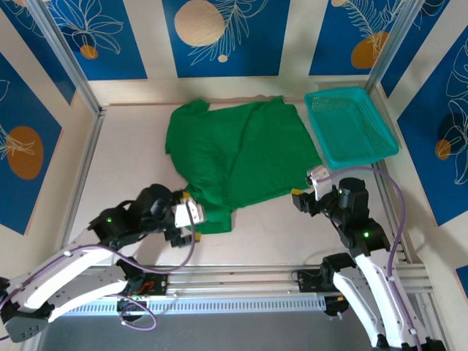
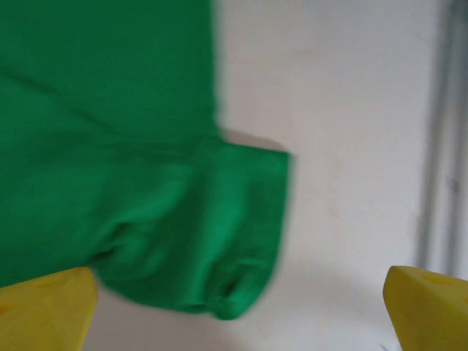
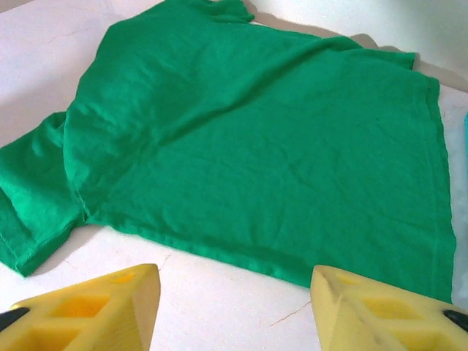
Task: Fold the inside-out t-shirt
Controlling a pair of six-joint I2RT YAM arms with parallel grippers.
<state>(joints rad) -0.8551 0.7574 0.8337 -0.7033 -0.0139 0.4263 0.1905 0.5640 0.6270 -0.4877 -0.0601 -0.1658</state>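
Reading this as between grasps in the fold. The inside-out t-shirt [image 1: 238, 150] lies spread on the worktop [image 1: 124, 161], running from centre up toward 12 o'clock, mostly flat with light wrinkles. No neck label that I can make out.

Left claw [image 1: 194, 216] sits at the shirt's 7 o'clock, right by the short sleeve [image 2: 219, 241] that sticks out there. The fingers are spread wide with nothing gripped. The left wrist view is blurred, but the sleeve clearly lies loose on the worktop ahead of them.

Right claw [image 1: 308, 186] is at the shirt's 4 o'clock, just off the near edge [image 3: 241, 256]. It's partly open and empty, with bare worktop between fingers and cloth.

Teal basket [image 1: 351, 126] is at 2 o'clock, its edge just beside the shirt's right side — not involved.

Likely next: the left claw moves up to the shirt's upper left side while the right claw reaches across to the stray sleeve at the lower left. The right needs to pick up or tuck that stray sleeve first, or it'll hang out of the fold. Watch for uneven lift — soft cloth, it'll skew.
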